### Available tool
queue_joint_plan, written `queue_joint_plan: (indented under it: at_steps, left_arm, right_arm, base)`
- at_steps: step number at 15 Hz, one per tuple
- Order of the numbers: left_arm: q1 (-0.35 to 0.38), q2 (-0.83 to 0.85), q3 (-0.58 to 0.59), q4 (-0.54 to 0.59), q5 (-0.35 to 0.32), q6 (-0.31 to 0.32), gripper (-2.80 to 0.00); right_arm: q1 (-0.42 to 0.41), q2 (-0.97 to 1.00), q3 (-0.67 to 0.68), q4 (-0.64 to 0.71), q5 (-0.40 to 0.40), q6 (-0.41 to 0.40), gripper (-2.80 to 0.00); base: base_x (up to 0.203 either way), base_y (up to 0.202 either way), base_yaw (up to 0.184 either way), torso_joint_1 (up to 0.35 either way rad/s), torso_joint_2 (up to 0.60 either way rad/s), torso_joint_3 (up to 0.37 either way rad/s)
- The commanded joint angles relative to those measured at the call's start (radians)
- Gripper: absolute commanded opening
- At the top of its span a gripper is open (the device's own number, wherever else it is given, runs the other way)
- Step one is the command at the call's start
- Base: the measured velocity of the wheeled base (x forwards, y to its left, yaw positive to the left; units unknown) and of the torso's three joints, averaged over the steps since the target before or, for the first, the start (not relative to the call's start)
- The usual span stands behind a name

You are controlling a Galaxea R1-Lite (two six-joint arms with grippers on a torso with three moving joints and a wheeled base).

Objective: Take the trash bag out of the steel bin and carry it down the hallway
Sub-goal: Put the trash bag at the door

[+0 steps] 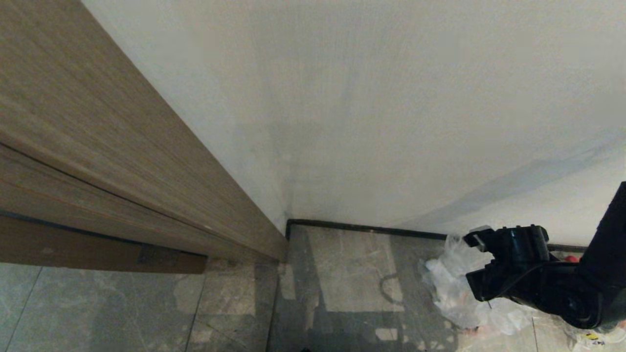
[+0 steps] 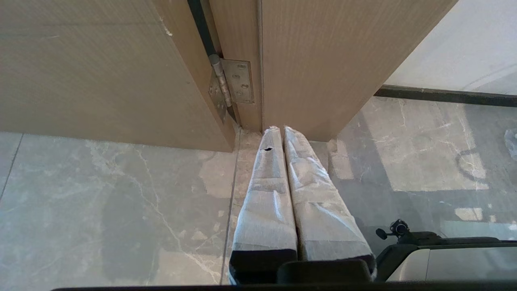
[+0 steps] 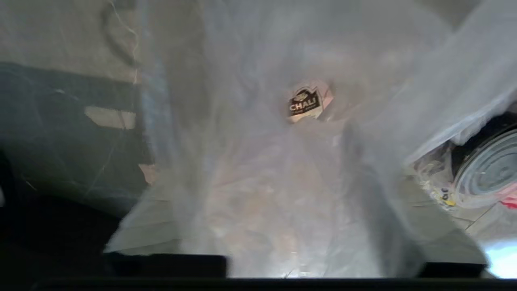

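We're setting down: right gripper (image 3: 282,258) fingers spread, trash bag (image 3: 282,182) slumping between them; next, withdraw clear.

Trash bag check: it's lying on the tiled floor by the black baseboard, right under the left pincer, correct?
Not quite. The trash bag does lie on the tiled floor by the black baseboard, but the head view shows the right pincer over it. The left pincer is by the wooden door.

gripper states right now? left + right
Left gripper: shut, holding nothing, near the door hinge.
Right gripper: fingers apart around the trash bag; grip cannot be told.
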Motion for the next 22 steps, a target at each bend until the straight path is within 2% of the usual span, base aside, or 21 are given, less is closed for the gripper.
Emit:
queue_joint_plan:
  at_steps: [1, 5, 9, 11, 14, 17, 20, 22]
  left_arm:
    - [0.0, 0.0, 0.0, 0.0, 0.001, 0.0, -2.8]
    - [0.0, 0.0, 0.0, 0.0, 0.001, 0.0, -2.8]
    - [0.0, 0.0, 0.0, 0.0, 0.001, 0.0, -2.8]
    - [0.0, 0.0, 0.0, 0.0, 0.0, 0.0, -2.8]
    - [0.0, 0.0, 0.0, 0.0, 0.001, 0.0, -2.8]
    - [0.0, 0.0, 0.0, 0.0, 0.001, 0.0, -2.8]
    - [0.0, 0.0, 0.0, 0.0, 0.001, 0.0, -2.8]
    - [0.0, 0.0, 0.0, 0.0, 0.001, 0.0, -2.8]
  right_arm:
    - [-0.007, -0.149, 0.025, 0.022, 0.0, 0.002, 0.0]
    - [-0.041, -0.415, 0.101, 0.103, 0.0, 0.022, 0.0]
    - [-0.066, -0.661, 0.138, 0.304, 0.0, 0.034, 0.0]
    - [-0.068, -0.692, 0.168, 0.349, 0.002, 0.033, 0.0]
    - [-0.064, -0.669, 0.164, 0.342, 0.001, 0.04, 0.0]
    - [-0.068, -0.753, 0.165, 0.354, -0.001, 0.052, 0.0]
    - [-0.064, -0.747, 0.221, 0.399, 0.001, 0.067, 0.0]
    - [-0.061, -0.749, 0.225, 0.564, -0.006, 0.06, 0.0]
  base:
    - [0.0, 0.0, 0.0, 0.0, 0.0, 0.0]
    - [0.0, 0.0, 0.0, 0.0, 0.0, 0.0]
    - [0.0, 0.0, 0.0, 0.0, 0.0, 0.0]
    - [0.0, 0.0, 0.0, 0.0, 0.0, 0.0]
    - [0.0, 0.0, 0.0, 0.0, 0.0, 0.0]
    - [0.0, 0.0, 0.0, 0.0, 0.0, 0.0]
    - [0.0, 0.0, 0.0, 0.0, 0.0, 0.0]
    - [0.0, 0.0, 0.0, 0.0, 0.0, 0.0]
